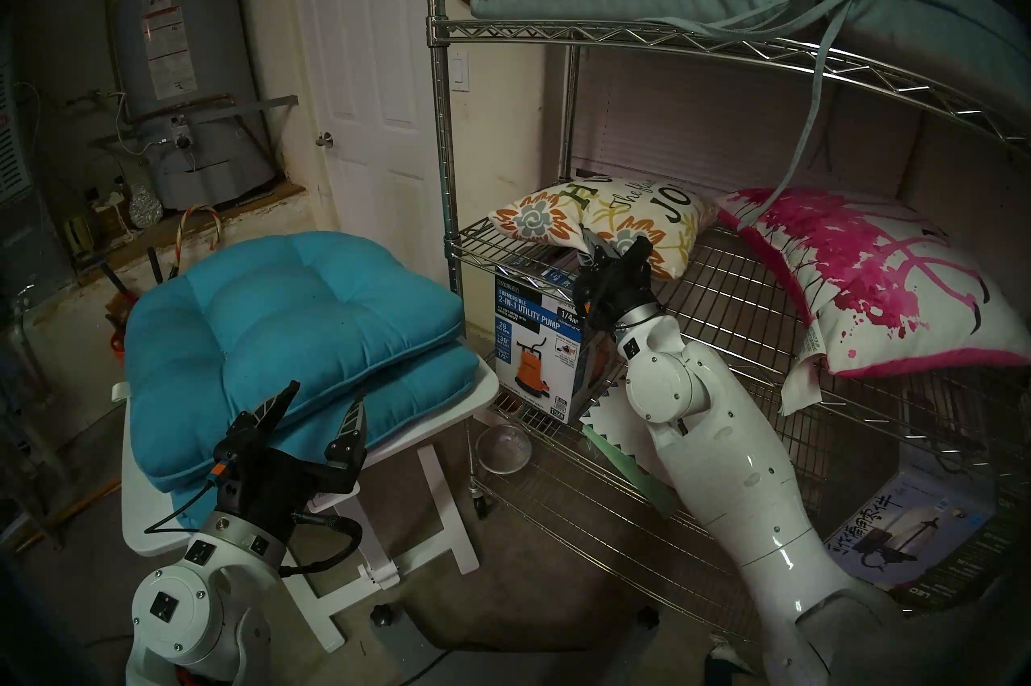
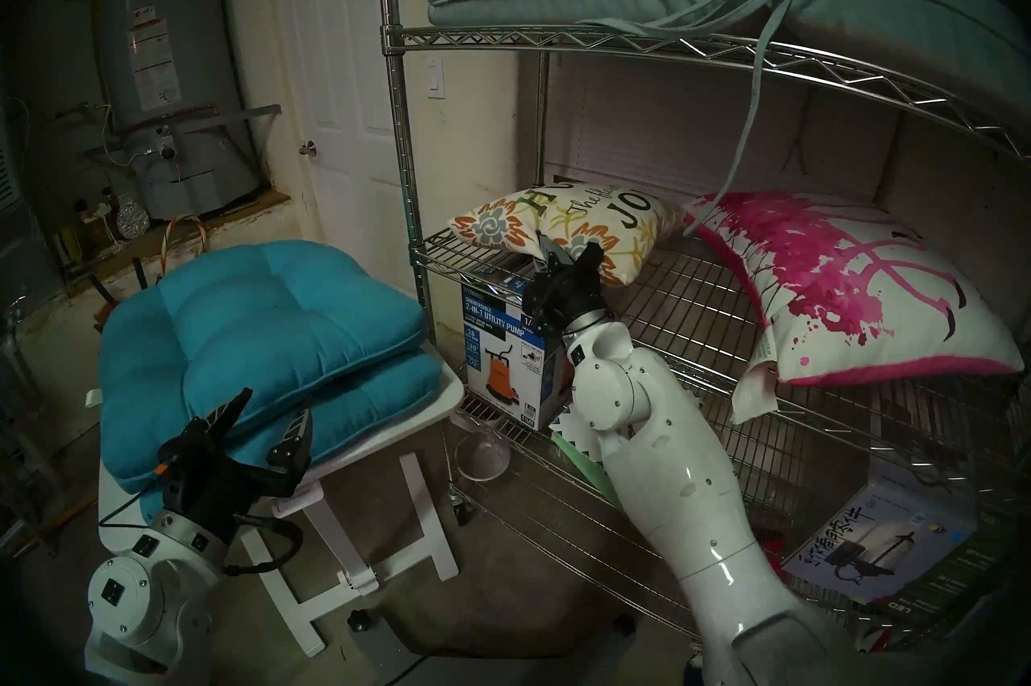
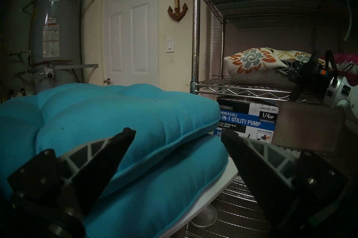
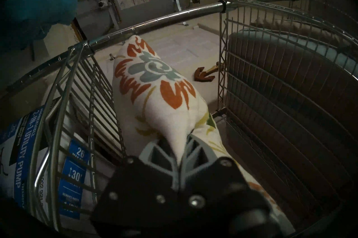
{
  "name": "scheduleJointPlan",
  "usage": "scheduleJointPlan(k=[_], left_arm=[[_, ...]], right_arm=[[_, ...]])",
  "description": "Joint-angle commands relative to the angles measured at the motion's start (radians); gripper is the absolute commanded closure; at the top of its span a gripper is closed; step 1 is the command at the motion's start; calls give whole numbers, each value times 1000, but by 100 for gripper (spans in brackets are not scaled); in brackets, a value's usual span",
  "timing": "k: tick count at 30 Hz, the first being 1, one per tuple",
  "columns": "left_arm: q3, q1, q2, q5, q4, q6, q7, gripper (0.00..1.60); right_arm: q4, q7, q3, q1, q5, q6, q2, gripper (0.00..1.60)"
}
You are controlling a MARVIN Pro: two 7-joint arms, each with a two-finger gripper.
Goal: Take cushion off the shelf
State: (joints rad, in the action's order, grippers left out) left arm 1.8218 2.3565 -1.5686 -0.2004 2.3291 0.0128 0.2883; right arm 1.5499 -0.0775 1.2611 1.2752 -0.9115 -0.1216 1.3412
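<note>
Right wrist only: jaws pinching floral cushion (image 4: pixel 155 84) edge.

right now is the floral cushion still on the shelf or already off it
On. The floral cushion rests on the shelf, its near edge pinched by the shut right gripper.

Pink pillow (image 1: pixel 870 277) – cut off by right edge, partly.

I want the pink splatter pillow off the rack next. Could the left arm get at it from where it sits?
Probably not: the left gripper hangs open over the teal cushions, with the shelf post and the right arm between it and the pink pillow.
</note>
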Motion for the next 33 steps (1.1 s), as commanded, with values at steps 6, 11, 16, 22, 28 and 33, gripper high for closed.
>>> scheduleJointPlan(k=[6, 11, 16, 22, 28, 33], left_arm=[[1, 0, -1, 0, 21, 2, -2, 0], [1, 0, -1, 0, 21, 3, -1, 0], [1, -2, -1, 0, 19, 3, -1, 0], [1, -3, 0, -1, 16, 4, 0, 0], [1, -5, 0, -1, 13, 4, 0, 0], [0, -6, 0, -1, 11, 4, 1, 0]], right_arm=[[8, 1, 50, 10, -6, 5, -47, 0], [124, 20, 77, 97, 8, 26, -73, 0], [221, 26, 91, 182, 27, 35, -113, 0], [326, 26, 99, 268, 42, 26, -151, 0], [394, 22, 86, 336, 47, -1, -162, 0], [449, 14, 79, 404, 47, -21, -186, 0]])
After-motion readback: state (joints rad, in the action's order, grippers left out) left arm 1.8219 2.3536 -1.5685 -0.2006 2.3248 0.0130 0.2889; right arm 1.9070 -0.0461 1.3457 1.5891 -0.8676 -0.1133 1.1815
